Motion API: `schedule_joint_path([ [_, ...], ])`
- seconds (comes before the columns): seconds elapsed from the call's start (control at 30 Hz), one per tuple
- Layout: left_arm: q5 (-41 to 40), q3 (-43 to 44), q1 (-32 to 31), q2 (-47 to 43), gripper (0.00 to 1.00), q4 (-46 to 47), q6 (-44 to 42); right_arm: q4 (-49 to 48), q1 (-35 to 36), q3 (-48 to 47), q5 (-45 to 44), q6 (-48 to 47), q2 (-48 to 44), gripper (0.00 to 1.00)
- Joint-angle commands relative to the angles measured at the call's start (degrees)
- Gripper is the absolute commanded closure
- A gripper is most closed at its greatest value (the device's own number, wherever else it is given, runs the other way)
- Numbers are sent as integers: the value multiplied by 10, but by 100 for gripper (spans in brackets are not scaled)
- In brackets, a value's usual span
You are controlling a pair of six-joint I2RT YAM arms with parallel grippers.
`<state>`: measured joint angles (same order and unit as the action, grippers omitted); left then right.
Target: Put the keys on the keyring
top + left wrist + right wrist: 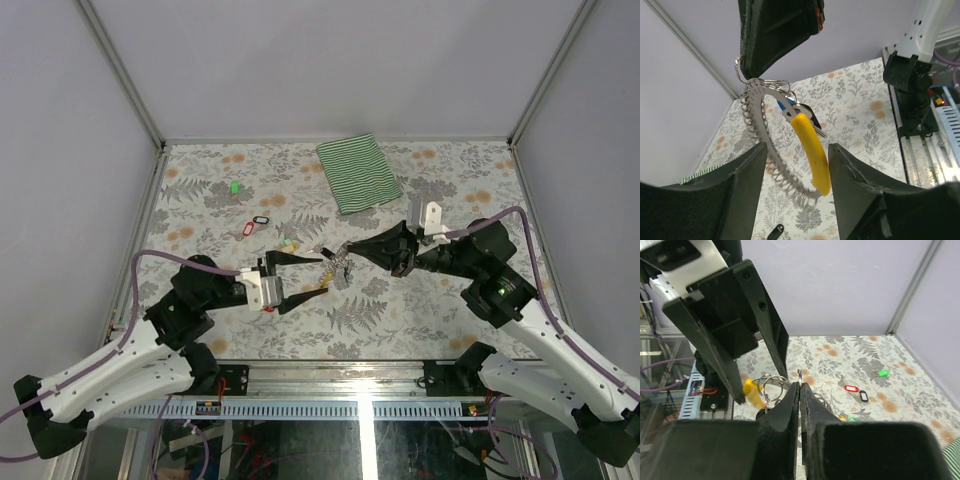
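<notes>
Watch the thin silvery-grey wire keyring (pixel 756 107) first: your right gripper (pixel 800 385) has its fingers pressed together on that wire alone, and so narrow a pinch could, I judge, let the loop swivel or slip if anything tugs it. It hangs above the middle of the floral-patterned table (pixel 400 310), between the two arms, with the small silvery keys (pixel 336 266) bunched under it.

The oblong yellow plastic piece of the keyring's own loop hangs between the fingers of your left gripper (pixel 796 150), which stand apart and clamp nothing. The yellow piece's lower end sits very close to one finger; I cannot tell whether it touches. If you draw that arm away at an angle, a finger could catch the yellow piece or the wire and drag the loop out of the right gripper's hold. I also cannot tell whether each key on the loop is fully past the ring's split; if not, a knock could shake it off.

The left arm reaches in from its side with the fingers pointing across at the right arm, straddling the yellow piece. The right arm reaches in opposite, fingers levelled at the left gripper.

A red tag (pixel 851 388), a black tag (pixel 863 395) and a green tag (pixel 883 373) lie apart on the table, not yet threaded
</notes>
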<state>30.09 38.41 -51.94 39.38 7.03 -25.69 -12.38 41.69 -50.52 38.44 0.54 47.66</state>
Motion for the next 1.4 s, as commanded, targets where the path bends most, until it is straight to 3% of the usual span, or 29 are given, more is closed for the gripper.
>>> schedule_joint_path([
  [0.0,-6,-5,4,-30,46,17,67,-7,5,-13,-29,-58,-26,100],
  [0.23,-71,-22,4,-68,46,81,163,14,5,-14,-29,-67,-30,100],
  [0.43,-113,-3,4,-29,52,158,276,9,5,-8,-17,-52,-39,100],
  [0.6,-53,17,4,15,62,200,283,-45,5,20,29,-24,-49,100],
  [0.9,-26,3,4,30,64,294,278,-126,5,49,73,26,-52,100],
  [1.37,3,3,4,57,69,311,271,-211,5,65,73,69,-45,100],
])
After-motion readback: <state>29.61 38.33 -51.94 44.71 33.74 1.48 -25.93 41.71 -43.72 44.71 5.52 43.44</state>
